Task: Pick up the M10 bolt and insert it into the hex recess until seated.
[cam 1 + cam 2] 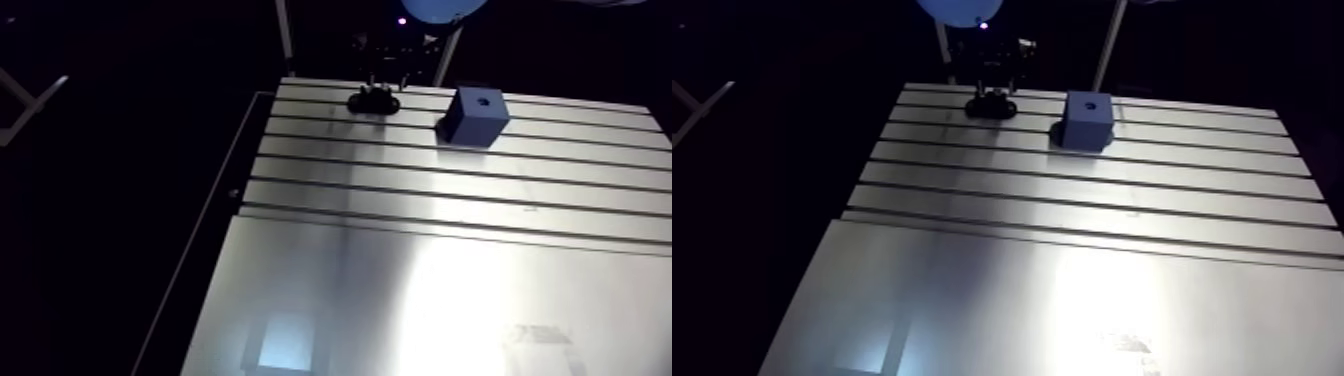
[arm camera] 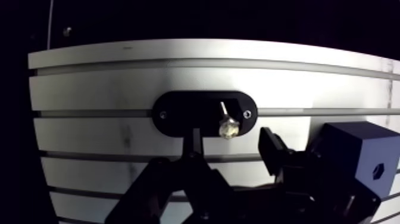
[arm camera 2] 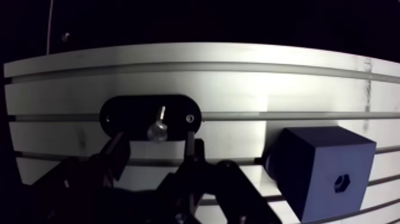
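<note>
Your gripper is open, with the M10 bolt just ahead at twelve o'clock in its black holder. The blue hex-recess block sits at three o'clock.

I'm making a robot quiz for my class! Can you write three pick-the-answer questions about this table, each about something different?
1. Where is the bolt?
A on the black oval holder
B on the floor
C in a cup

2. What colour is the block?
A red
B dark blue
C yellow

3. How are the fingers of the gripper?
A apart, one each side of the bolt
B shut on the block
C pressed together

Answers:
1 A: the shiny bolt sits in the holder's middle.
2 B: all visible faces are dark blue.
3 A: the wrist view shows gaps between the bolt and both fingers.
</note>
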Action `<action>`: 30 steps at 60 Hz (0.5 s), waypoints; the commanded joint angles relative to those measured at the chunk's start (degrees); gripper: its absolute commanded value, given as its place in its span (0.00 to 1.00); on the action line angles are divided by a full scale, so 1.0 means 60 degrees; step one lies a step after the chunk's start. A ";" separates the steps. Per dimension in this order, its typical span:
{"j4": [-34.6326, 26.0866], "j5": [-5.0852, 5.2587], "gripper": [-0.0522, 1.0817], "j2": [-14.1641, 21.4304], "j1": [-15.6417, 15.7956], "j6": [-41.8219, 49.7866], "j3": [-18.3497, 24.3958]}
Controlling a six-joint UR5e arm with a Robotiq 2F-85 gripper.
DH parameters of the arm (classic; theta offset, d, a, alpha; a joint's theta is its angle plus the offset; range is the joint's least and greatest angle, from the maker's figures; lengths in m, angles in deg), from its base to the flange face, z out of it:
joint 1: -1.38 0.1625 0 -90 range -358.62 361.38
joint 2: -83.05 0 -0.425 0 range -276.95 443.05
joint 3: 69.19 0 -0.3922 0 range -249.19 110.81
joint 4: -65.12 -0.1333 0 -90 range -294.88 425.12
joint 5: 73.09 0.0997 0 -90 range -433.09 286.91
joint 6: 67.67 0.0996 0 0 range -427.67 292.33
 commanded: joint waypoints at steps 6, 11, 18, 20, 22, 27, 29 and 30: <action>0.0055 0.0020 0.44 -0.0105 -0.0007 -0.0030 0.0062; 0.0055 0.0020 0.45 -0.0121 -0.0007 -0.0030 0.0079; 0.0068 0.0020 0.47 -0.0135 -0.0007 -0.0016 0.0094; 0.0057 0.0020 0.47 -0.0137 -0.0007 -0.0016 0.0094; 0.0055 0.0020 0.48 -0.0138 -0.0007 -0.0016 0.0094; 0.0055 0.0020 0.49 -0.0138 -0.0007 -0.0016 0.0094; 0.0055 0.0020 0.50 -0.0138 -0.0007 -0.0016 0.0094; 0.0055 0.0020 0.50 -0.0138 -0.0007 -0.0016 0.0094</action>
